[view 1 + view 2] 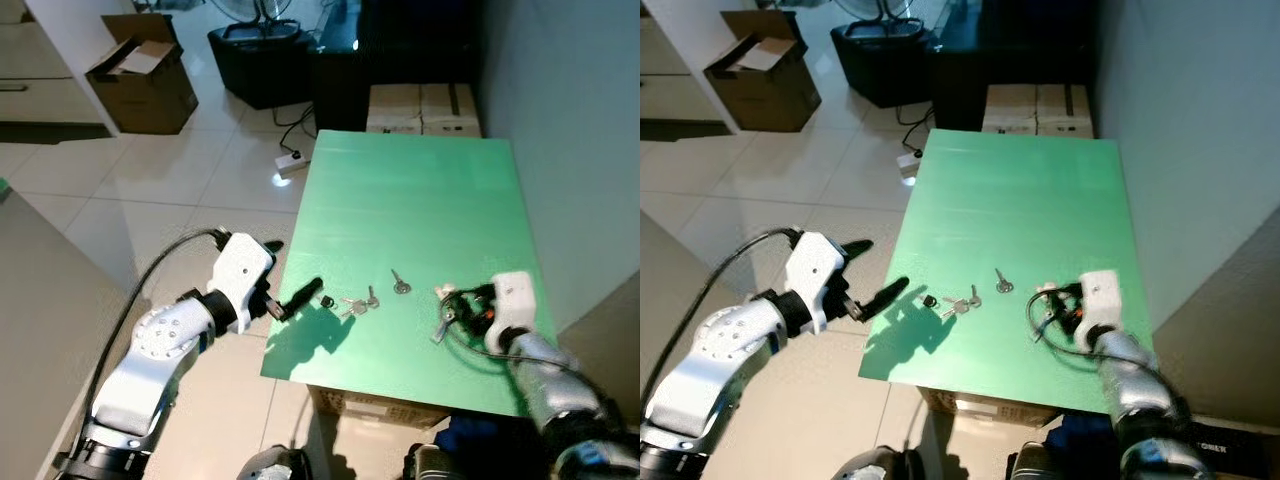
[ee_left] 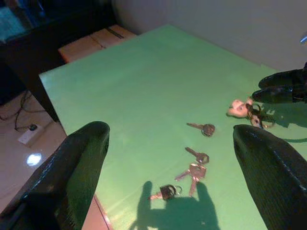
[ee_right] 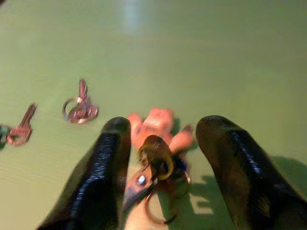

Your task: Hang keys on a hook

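Hovering above keyring (image 3: 158, 163), right end effector (image 3: 163, 143), no legible writing

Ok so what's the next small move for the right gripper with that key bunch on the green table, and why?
Probably lower the right gripper to the key bunch. Its fingers are open and hover above the ring and pink fob on the green table, so the bunch is still too far below for a pinch. The left gripper hovers open at the table's near left edge, away from it.
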Controlling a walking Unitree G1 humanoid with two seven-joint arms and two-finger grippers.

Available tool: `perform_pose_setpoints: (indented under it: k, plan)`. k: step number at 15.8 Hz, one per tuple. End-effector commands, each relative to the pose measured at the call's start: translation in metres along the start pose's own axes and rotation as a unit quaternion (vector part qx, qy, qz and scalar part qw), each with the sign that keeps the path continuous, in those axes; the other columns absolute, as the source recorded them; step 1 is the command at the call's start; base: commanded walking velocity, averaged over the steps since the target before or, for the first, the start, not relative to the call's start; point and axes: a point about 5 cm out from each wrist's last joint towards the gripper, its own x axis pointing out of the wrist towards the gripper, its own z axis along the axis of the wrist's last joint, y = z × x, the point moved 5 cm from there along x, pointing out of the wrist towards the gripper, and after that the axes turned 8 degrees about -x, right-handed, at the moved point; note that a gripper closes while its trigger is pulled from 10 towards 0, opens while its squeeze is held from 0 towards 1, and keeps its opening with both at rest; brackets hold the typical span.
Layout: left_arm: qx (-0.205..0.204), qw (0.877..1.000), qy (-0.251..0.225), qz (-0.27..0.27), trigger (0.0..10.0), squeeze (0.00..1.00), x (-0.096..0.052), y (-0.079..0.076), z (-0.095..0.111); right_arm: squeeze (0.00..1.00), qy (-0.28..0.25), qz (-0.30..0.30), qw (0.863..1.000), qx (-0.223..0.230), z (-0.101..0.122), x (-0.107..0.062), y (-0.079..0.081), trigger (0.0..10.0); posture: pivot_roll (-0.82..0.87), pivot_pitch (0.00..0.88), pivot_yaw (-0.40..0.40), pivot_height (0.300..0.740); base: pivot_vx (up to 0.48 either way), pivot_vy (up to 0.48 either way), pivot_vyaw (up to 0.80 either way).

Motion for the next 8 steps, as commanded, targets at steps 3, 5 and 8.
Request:
perform_pose_setpoints:
  k: [3, 5, 8]
  plan:
    - [0.000, 1.000, 0.006, -0.008, 10.0, 0.00, -0.013, -0.002, 0.003, 1.00, -0.021, 0.021, 0.999, 0.016, 0.003, -0.004, -0.010, 10.0, 0.10, 0.205, 0.166, 0.740, 0.000, 0.000, 0.00]
    - [-0.002, 0.999, 0.020, -0.027, 10.0, 0.00, -0.016, -0.010, 0.000, 1.00, -0.011, 0.037, 0.999, 0.016, 0.001, -0.006, -0.017, 10.0, 0.11, 0.221, 0.170, 0.740, 0.000, 0.000, 0.00]
    - [-0.006, 0.999, 0.026, -0.039, 10.0, 0.00, -0.017, -0.017, -0.001, 0.00, 0.013, 0.078, 0.997, 0.000, -0.006, -0.009, -0.013, 10.0, 0.11, 0.226, 0.171, 0.740, 0.000, 0.000, 0.00]
